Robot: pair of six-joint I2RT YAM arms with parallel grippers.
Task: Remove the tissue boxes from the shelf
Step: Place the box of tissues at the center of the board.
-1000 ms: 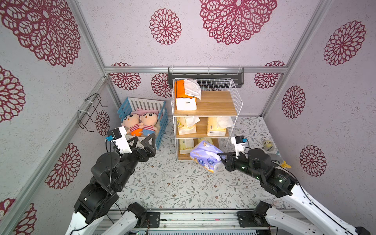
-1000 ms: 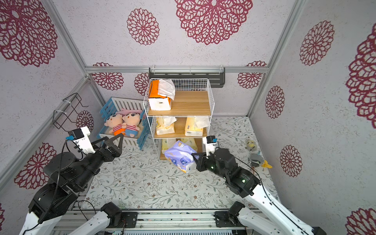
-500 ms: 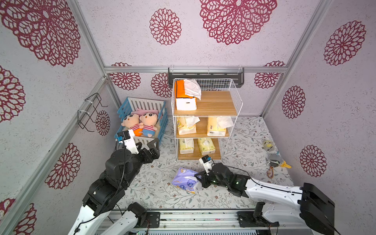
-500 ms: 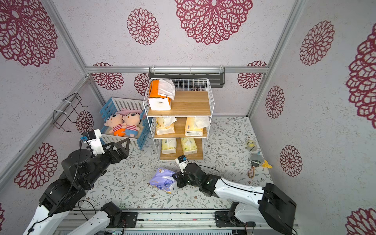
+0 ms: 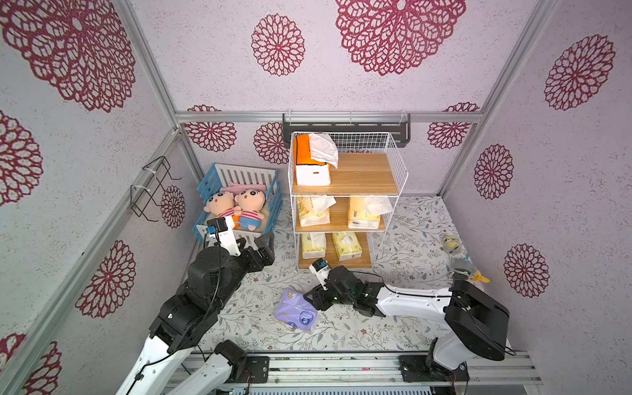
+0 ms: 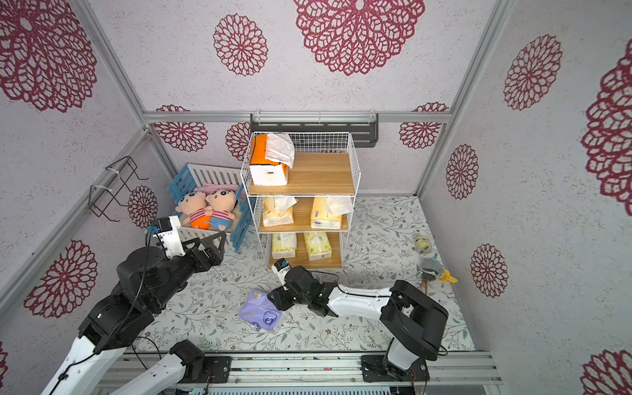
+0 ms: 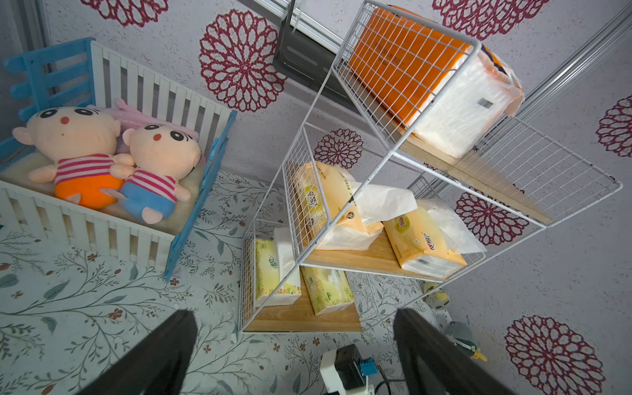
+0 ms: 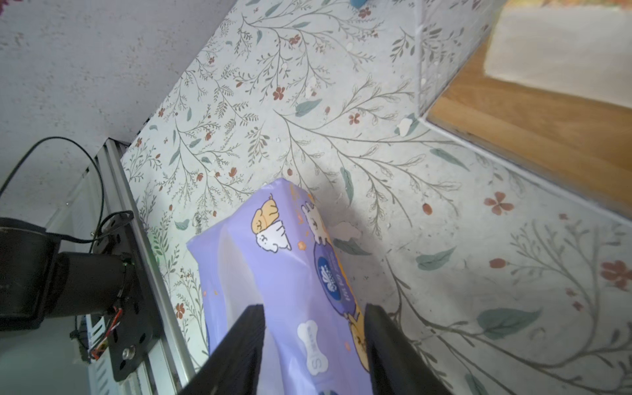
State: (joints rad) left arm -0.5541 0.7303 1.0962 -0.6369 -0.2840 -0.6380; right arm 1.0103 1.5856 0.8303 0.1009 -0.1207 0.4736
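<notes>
The right tool (image 8: 314, 307) stood with jaws apart astride the lavender tissue pack (image 5: 297, 311), which lay on the tabletop (image 5: 410, 239) before the shelf (image 5: 359, 171) (judged set clear, so removed). The left tool (image 7: 294, 313), wide apart and empty, faced five shelved packs (image 7: 420, 239).

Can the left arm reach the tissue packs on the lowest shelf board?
Probably, with a detour: the shelf's front is open, but its wire side faces the left gripper, and the right arm lies close before the packs.
</notes>
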